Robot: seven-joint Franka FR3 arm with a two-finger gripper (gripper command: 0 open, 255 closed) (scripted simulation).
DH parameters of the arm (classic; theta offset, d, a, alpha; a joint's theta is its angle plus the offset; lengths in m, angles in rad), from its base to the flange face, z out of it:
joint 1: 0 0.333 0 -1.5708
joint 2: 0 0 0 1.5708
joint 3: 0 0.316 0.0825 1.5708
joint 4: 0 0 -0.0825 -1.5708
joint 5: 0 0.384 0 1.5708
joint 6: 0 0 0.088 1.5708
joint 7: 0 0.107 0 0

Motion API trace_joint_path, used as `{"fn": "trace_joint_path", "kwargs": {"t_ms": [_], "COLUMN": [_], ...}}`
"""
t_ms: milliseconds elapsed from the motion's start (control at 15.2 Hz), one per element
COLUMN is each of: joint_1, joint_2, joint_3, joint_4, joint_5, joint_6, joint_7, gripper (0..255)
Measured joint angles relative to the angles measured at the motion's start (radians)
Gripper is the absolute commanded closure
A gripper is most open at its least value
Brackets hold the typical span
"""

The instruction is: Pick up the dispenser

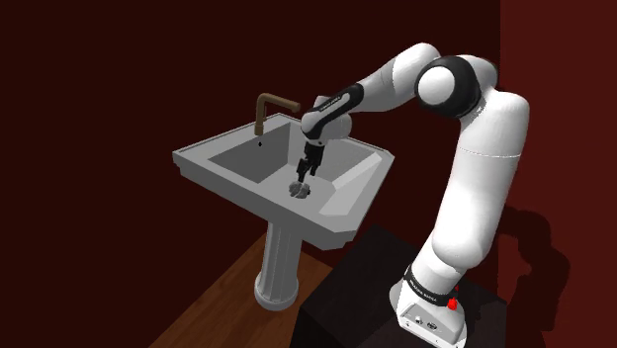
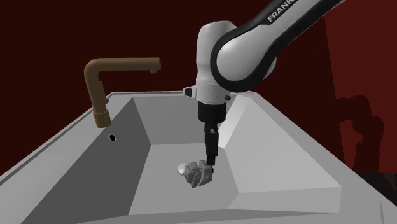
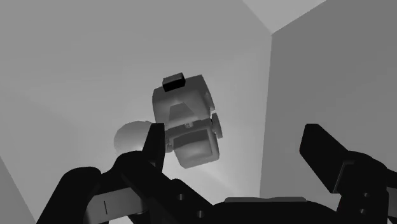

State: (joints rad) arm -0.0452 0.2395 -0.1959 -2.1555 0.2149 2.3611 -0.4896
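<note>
Grey blocky dispenser (image 1: 302,188) lies in the sink (image 1: 198,156) basin, shoulder view. Second exterior view: jaws reach down beside it. Wrist view: we see jaws wide open, empty, 1 finger (image 3: 153,143) near it; likely light, rigid, smooth; grip its flat sides.

Grey dispenser (image 2: 196,172), tipped over, in sink basin (image 2: 267,153)

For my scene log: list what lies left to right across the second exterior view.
Brown faucet → grey dispenser → arm's shadow. The gripper overlaps the dispenser, so it is left out.
</note>
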Motion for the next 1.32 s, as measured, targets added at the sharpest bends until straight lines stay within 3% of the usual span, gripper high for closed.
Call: {"fn": "trace_joint_path", "kwargs": {"t_ms": [330,792,858,1320], "joint_1": [-0.035,-0.049,-0.050,-0.050], "joint_2": [0.171,0.249,0.252,0.255], "joint_3": [0.023,0.041,0.043,0.044], "joint_4": [0.146,0.155,0.155,0.156], "joint_5": [0.068,0.101,0.102,0.104], "joint_6": [0.031,0.098,0.102,0.105], "joint_7": [-0.059,-0.090,-0.091,-0.093], "gripper": [0,0,255,255]}}
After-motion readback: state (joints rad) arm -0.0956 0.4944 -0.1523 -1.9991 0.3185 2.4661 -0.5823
